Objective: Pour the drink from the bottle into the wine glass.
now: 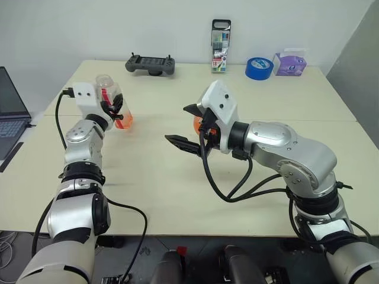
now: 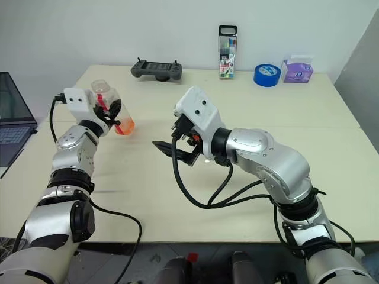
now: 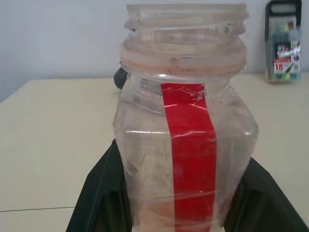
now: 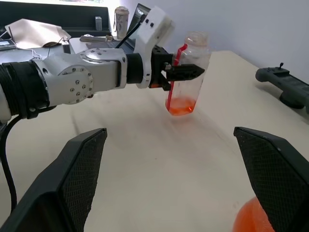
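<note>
Left eye view: the bottle (image 1: 112,106) is pinched upright by the left gripper (image 1: 112,110), well left of the right gripper (image 1: 188,127), whose jaws are spread wide, empty.

Office or lab, beige table (image 1: 177,195), laptop (image 1: 10,112), handheld controller (image 1: 150,64), tape roll (image 1: 259,67)

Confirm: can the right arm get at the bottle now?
Probably yes: the open right end effector faces the bottle across bare table, though the left end effector is clamped on its sides.
</note>
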Controlling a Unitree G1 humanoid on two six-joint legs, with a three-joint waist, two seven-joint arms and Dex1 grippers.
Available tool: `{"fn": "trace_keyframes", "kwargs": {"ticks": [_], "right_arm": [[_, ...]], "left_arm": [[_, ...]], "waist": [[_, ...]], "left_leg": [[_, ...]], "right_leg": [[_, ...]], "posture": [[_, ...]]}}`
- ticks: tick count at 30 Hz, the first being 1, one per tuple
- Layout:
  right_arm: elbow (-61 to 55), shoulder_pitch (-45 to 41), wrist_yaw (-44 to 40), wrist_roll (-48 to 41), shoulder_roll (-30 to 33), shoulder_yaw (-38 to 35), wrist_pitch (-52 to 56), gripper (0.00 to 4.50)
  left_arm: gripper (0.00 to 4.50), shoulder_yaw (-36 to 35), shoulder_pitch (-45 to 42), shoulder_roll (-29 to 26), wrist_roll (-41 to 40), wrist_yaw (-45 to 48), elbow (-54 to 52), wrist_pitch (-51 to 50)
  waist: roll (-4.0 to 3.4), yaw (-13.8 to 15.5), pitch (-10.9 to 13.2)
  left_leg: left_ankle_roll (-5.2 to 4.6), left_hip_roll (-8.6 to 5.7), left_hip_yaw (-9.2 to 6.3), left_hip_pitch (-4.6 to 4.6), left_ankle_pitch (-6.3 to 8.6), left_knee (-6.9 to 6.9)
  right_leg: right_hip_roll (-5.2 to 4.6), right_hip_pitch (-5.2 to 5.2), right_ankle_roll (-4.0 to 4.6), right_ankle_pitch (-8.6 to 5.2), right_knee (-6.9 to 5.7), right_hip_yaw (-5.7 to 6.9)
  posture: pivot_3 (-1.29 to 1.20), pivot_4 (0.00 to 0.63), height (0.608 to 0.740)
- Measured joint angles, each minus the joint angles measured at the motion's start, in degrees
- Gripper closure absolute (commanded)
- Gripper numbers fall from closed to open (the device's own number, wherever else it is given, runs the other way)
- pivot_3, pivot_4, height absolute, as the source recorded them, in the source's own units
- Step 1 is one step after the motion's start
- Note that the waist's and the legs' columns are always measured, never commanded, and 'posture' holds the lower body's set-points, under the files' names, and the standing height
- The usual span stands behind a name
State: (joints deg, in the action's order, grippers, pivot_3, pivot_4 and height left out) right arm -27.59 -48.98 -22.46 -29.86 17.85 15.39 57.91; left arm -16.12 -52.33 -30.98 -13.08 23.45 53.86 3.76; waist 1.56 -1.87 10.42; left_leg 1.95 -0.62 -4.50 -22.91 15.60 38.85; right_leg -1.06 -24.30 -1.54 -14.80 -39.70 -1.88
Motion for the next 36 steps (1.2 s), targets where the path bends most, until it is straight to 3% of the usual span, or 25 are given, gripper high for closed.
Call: {"fn": "trace_keyframes", "kwargs": {"ticks": [5,13,21,25,32,36], "right_arm": [[0.1,0.2,-0.1,0.8,-0.1,-0.1,0.0,0.00],[0.3,0.6,-1.2,2.1,0.0,0.0,0.0,0.00],[0.9,0.6,-1.3,3.4,-0.1,0.0,-0.1,0.00],[0.9,0.9,-1.8,3.6,0.0,-0.1,-0.2,0.00],[-2.1,5.8,-3.7,-1.1,2.9,-8.9,0.8,0.00],[-4.2,9.1,-4.9,-7.5,6.1,-18.7,3.4,0.00]], "left_arm": [[2.73,0.6,3.9,0.8,0.6,0.2,-1.4,-0.8],[0.03,0.6,4.5,0.9,0.7,-1.6,-1.7,-1.3],[0.03,1.1,6.0,0.8,1.9,-1.4,-2.8,-2.2],[0.03,1.2,11.4,0.7,1.8,-0.8,-9.7,-3.7],[0.03,-3.9,36.5,-1.2,-10.0,9.3,-40.2,-13.0],[0.03,-7.1,40.8,-5.7,-15.3,10.6,-53.0,-20.8]], "waist": [[0.00,0.0,0.0],[0.02,0.0,0.0],[0.02,0.0,0.0],[0.02,0.0,0.0],[0.01,-0.1,0.0],[0.02,1.0,0.0]], "left_leg": [[0.00,0.02,-0.02,0.00,0.00,-0.01],[0.00,0.02,-0.01,0.00,0.00,-0.01],[0.00,0.03,-0.02,0.00,0.00,-0.02],[0.00,0.06,0.01,0.02,0.01,-0.05],[0.05,0.19,0.00,0.01,0.04,-0.15],[0.04,0.12,-0.27,0.11,0.04,-0.13]], "right_leg": [[0.01,-0.01,0.00,0.00,-0.03,0.03],[0.00,-0.01,0.00,0.00,-0.02,0.02],[0.00,-0.01,0.00,0.00,-0.01,0.02],[0.00,-0.02,0.00,0.00,0.01,-0.03],[-0.03,-0.01,0.03,0.01,0.17,-0.25],[-0.03,0.36,0.05,0.01,0.40,0.08]], "posture": [[0.00,0.150,0.740],[0.00,0.150,0.740],[0.00,0.150,0.740],[0.00,0.150,0.740],[0.00,0.150,0.740],[0.00,0.150,0.740]]}}
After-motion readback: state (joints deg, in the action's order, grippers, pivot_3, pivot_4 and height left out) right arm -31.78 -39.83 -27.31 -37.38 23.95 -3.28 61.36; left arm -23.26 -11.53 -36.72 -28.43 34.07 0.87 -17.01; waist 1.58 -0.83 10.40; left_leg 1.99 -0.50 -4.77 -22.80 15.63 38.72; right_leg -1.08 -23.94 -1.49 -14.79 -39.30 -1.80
